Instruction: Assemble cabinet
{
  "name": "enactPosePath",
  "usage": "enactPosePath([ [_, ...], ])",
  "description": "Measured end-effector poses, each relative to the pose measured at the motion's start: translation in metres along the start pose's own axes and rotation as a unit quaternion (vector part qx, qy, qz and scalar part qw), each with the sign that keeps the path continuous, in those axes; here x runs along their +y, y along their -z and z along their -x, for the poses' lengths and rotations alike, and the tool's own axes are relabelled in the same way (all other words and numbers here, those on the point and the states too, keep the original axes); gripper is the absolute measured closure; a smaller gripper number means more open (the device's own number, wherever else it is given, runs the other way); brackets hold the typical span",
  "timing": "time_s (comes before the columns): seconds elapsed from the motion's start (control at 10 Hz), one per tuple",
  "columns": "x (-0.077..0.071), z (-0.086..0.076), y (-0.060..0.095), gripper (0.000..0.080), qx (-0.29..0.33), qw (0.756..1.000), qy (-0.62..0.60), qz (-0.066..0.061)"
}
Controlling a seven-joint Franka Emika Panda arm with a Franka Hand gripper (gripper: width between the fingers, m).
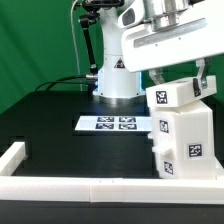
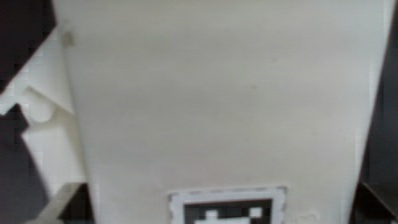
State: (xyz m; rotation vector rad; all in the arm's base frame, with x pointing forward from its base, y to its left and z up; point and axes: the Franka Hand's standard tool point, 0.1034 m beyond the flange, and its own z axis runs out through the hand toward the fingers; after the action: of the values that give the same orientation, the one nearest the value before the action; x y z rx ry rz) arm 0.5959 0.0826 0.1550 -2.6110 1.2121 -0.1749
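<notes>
Now, cabinet (image 1: 182, 128) top block between jaws

We see glossy white arm (image 1: 150, 35), rounded white base (image 1: 116, 78) bearing black triangle mark, black cable behind base, silver-grey gripper (image 1: 178, 75) fingers under white wrist.

Cabinet (image 1: 185, 135): white, with square black-and-white tags. Marker board (image 1: 108, 123): white, black-and-white tags. Desk (image 1: 60, 140): black. Border rail (image 1: 90, 186): white.
</notes>
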Motion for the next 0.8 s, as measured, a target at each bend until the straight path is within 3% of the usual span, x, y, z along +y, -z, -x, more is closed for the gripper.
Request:
enactPosePath([
  [0.8, -0.005, 0.013, -0.003, 0.0238, -0.029, 0.973, -0.23, 0.0],
])
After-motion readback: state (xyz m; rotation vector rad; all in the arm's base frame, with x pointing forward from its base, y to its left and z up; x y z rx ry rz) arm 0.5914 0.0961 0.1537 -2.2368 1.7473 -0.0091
